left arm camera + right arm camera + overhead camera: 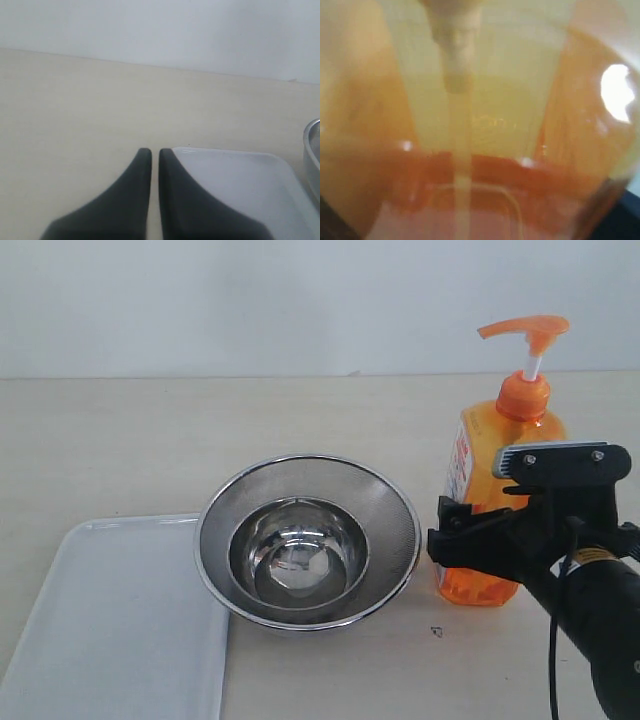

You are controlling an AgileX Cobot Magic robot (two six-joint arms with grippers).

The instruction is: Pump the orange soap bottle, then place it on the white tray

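Filling right wrist view, orange soap bottle (485, 125), right hand (493, 545) grip unclear, left hand (151, 153) closed, empty

A pale beige table (120, 440) with a smooth, matte top runs back to a white wall. A white tray (110, 620) lies flat at its near left corner. A round steel mesh bowl (395, 530) sits near the middle, its rim overlapping the tray's right edge in the exterior view; whether they touch cannot be told. An orange soap bottle (482, 445) stands upright on the right, just beside the bowl. A small dark mark (436, 631) shows in front of the bottle.
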